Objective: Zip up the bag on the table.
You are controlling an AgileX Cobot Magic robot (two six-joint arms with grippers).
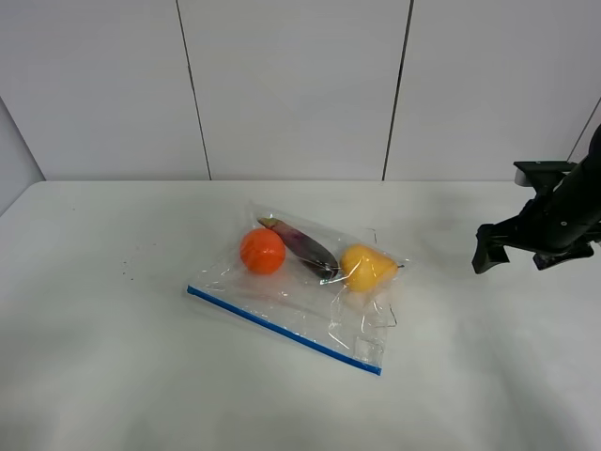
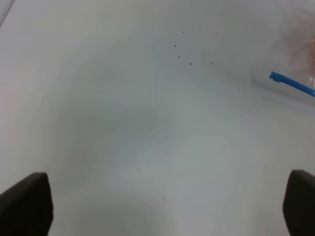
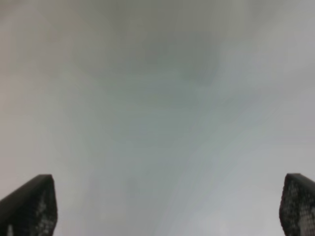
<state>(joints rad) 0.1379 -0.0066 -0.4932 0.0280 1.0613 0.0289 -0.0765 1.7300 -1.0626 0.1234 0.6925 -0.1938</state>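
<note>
The clear crinkly bag (image 1: 302, 299) lies flat in the middle of the white table (image 1: 103, 366). Its blue zipper strip (image 1: 282, 330) runs along the near edge. Through the plastic show an orange ball-shaped item (image 1: 262, 251), a dark long item (image 1: 302, 246) and a yellow item (image 1: 365, 267). My right gripper (image 1: 515, 252) hovers open to the right of the bag, well apart from it; in the right wrist view it (image 3: 167, 206) has only bare table between its fingers. My left gripper (image 2: 167, 206) is open over bare table, with one end of the bag's zipper strip (image 2: 290, 83) at the view's edge. The left arm is out of the exterior view.
A white panelled wall (image 1: 291, 85) rises behind the table's far edge. A few tiny dark specks (image 2: 189, 54) mark the tabletop to the left of the bag.
</note>
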